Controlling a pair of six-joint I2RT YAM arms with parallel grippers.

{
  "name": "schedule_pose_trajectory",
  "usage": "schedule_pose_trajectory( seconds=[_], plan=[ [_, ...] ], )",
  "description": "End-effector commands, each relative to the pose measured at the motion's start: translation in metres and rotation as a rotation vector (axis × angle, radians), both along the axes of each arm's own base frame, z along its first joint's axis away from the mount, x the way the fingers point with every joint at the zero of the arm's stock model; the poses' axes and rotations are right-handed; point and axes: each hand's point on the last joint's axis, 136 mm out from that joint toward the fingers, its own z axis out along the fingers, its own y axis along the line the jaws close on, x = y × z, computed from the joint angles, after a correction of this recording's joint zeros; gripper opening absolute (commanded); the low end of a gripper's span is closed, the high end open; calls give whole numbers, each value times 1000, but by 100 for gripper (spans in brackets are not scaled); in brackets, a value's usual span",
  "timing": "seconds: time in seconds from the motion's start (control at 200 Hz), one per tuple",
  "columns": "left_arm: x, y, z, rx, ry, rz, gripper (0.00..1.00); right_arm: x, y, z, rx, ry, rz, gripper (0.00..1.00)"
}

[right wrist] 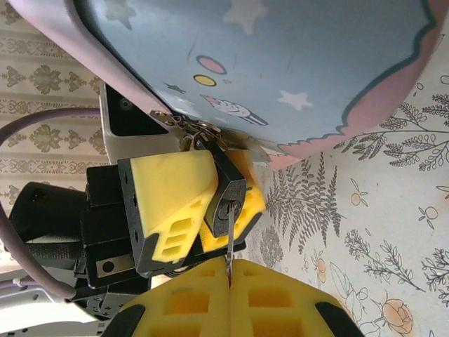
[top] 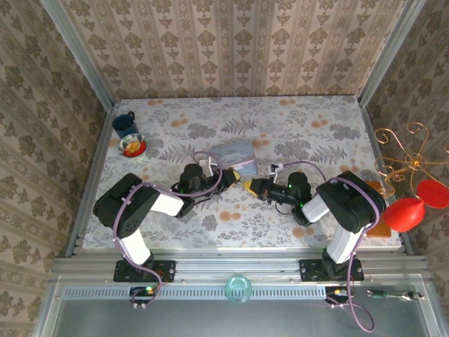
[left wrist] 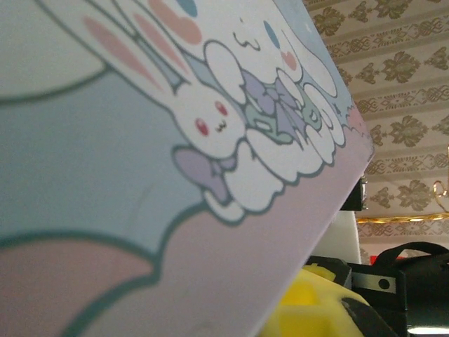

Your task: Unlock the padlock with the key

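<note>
The small black padlock (right wrist: pixel 226 193) hangs by its silvery shackle from the latch of the pale blue tin (right wrist: pixel 280 63). My left gripper (right wrist: pixel 210 207) is shut on the padlock, its yellow pads (right wrist: pixel 168 189) pressed against both sides of the body. The thin grey key (right wrist: pixel 230 235) runs from the keyhole in the padlock's underside down into my right gripper (right wrist: pixel 230 270), which is shut on it. In the top view both grippers meet tip to tip, left (top: pixel 235 175) and right (top: pixel 250 185), just in front of the tin (top: pixel 233 152). The tin's cartoon lid (left wrist: pixel 140 175) fills the left wrist view.
A dark blue mug (top: pixel 125 124) and a small dish (top: pixel 133 146) stand at the back left. A red bulb-shaped object (top: pixel 414 210) and a copper wire stand (top: pixel 403 158) sit past the table's right edge. Patterned walls close in three sides.
</note>
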Motion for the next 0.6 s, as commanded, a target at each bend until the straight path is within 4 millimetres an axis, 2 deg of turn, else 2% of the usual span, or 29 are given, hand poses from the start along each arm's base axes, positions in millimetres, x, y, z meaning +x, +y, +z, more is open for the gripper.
schedule_pose_trajectory(
  seconds=[0.0, 0.235, 0.355, 0.465, 0.595],
  plan=[
    [-24, -8, 1, 30, -42, -125, 7, 13, -13, -17, -51, 32, -88, 0],
    [-19, 8, -30, 214, -3, -104, 8, -5, -20, -49, -127, 82, -67, 0],
    [-15, 12, -38, 252, 10, -87, 10, -12, -21, -57, -146, 91, -52, 0],
    [-14, 20, -54, 341, 39, -66, 13, -17, -22, -61, -167, 93, -40, 0],
    [-14, 30, -64, 417, 43, -53, 20, -24, -22, -66, -216, 91, -17, 0]
  ],
)
